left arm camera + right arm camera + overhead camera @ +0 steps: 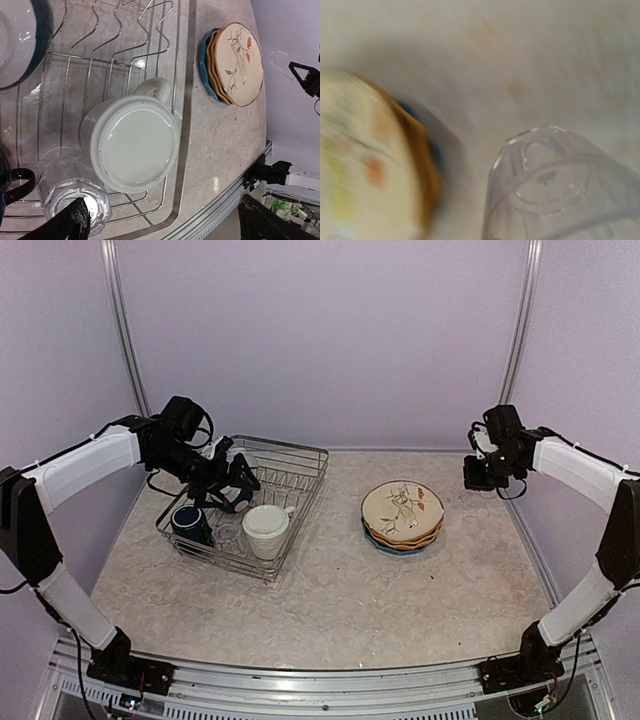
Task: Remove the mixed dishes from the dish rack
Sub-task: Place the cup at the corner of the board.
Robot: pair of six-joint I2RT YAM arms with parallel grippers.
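The dish rack (300,472) stands at the left. It holds a navy mug (188,521), a clear glass (228,532) and a large cream mug (265,529). My left gripper (230,483) hovers over the rack, open and empty. In the left wrist view (170,230) it is above the cream mug (135,150), with the glass (70,192) and a teal bowl (22,40) alongside. My right gripper (487,472) is up at the right, shut on a second clear glass (560,185); its fingers are out of view. The plates (402,514) are stacked on the table, the cream floral one on top.
The plate stack (365,165) shows blurred left of the held glass. A metal rail (320,685) runs along the near table edge. Lilac walls close the back and sides.
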